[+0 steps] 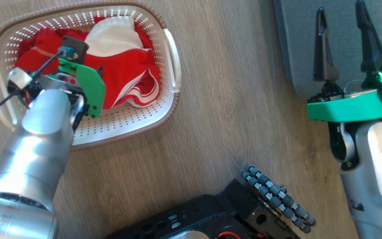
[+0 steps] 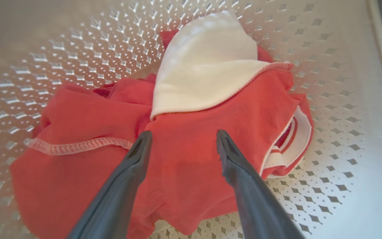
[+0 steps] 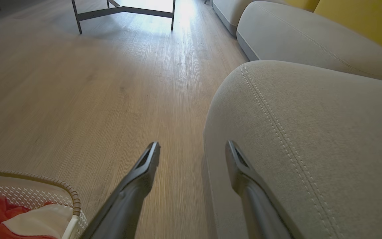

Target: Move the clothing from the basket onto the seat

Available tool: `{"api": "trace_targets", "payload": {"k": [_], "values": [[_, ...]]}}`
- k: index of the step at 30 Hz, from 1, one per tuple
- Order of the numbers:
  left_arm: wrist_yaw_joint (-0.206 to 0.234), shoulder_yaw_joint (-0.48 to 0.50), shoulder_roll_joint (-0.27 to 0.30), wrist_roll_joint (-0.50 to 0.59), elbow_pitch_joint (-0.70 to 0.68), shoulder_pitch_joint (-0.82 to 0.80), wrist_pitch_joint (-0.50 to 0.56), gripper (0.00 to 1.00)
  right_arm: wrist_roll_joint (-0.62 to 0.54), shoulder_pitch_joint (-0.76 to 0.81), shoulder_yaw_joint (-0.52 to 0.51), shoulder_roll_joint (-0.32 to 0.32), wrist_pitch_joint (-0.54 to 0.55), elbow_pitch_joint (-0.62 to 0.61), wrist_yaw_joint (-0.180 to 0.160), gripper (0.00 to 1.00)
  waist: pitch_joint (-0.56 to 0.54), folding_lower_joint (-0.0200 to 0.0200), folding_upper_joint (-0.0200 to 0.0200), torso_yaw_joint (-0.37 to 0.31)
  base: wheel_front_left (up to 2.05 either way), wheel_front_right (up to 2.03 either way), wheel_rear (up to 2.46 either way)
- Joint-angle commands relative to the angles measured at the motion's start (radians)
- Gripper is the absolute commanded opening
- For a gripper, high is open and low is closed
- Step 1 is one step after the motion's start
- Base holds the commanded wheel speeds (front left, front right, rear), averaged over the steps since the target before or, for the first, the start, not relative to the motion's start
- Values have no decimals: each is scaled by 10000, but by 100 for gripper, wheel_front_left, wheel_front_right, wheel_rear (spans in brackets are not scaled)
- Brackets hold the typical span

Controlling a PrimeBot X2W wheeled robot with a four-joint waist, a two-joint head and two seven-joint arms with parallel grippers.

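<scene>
The cream perforated basket (image 1: 172,71) stands on the floor at the upper left of the head view. In it lie crumpled red clothing (image 2: 191,159) with white stripes and a white cloth piece (image 2: 207,66) on top. My left arm reaches down into the basket, its green wrist plate (image 1: 91,86) covering the fingers. In the left wrist view my left gripper (image 2: 183,132) is open, its tips straddling a red fold just below the white cloth. My right gripper (image 1: 340,8) is open and empty over the edge of the grey seat (image 3: 310,132).
Wooden floor (image 1: 230,99) separates the basket from the seat. My black base with a roller wheel (image 1: 277,199) sits at the bottom centre. A dark metal table frame (image 3: 124,11) stands far off. A second grey cushion (image 3: 310,36) lies beyond the seat, with a yellow surface (image 3: 370,20) behind.
</scene>
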Motion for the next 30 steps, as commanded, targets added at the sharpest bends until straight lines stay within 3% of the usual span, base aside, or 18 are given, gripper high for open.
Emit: {"api": "trace_targets", "payload": {"k": [1, 26, 30], "values": [[32, 182, 268, -68, -73, -55, -79, 100, -35, 440, 93, 0, -47, -315, 69, 100, 65, -1, 0, -50, 0, 0, 0], [51, -333, 352, -101, 601, -767, -321, 100, 31, 484, -68, 252, -47, -467, 69, 100, 813, -1, 0, -114, 0, 0, 0], [53, -392, 349, -129, 640, -832, -395, 93, -62, 550, -99, 250, -47, -524, 69, 100, 839, -1, 0, -19, 0, 0, 0]]}}
